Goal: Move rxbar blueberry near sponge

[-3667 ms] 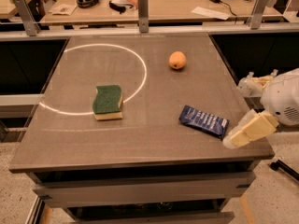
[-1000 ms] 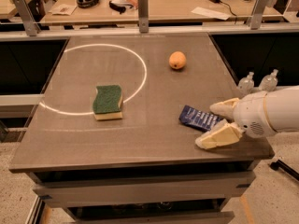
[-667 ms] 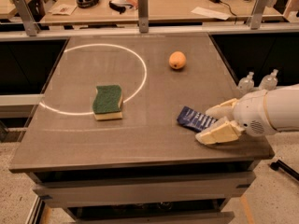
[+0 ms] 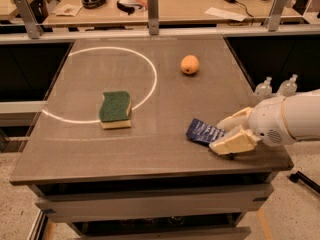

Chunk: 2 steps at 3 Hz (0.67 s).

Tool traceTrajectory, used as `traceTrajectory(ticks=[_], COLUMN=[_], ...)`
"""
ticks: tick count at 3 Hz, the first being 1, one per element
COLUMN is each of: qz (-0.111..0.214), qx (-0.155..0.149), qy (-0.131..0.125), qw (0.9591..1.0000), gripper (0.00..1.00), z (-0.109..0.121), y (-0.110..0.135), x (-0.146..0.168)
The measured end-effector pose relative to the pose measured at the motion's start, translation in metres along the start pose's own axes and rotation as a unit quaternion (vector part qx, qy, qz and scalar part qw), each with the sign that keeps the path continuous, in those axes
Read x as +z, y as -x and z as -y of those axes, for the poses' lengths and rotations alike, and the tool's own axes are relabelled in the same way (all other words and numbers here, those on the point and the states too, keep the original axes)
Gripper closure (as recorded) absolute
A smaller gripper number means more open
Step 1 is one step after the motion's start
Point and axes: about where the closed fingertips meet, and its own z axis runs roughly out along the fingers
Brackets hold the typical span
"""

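Nothing here can be read. The rxbar blueberry (image 4: 202, 131) lies near the front right corner of the bench (image 4: 150, 151). Its dark blue wrapper carries pale lettering, but I cannot make out a single word of it. The gripper (image 4: 218, 135) sits at the bar's right end, close to the bench's right edge, and shows no legible marking.
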Motion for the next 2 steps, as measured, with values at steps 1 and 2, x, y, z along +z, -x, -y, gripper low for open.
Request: traceTrajectory(ticks=[1, 2], qz=[0.000, 0.025], qx=[0.000, -0.025], qy=[0.000, 0.019], qw=[1.0000, 0.9992], gripper=[1.00, 1.00], z=[0.000, -0.004], y=[0.001, 0.026], x=[-0.001, 0.007])
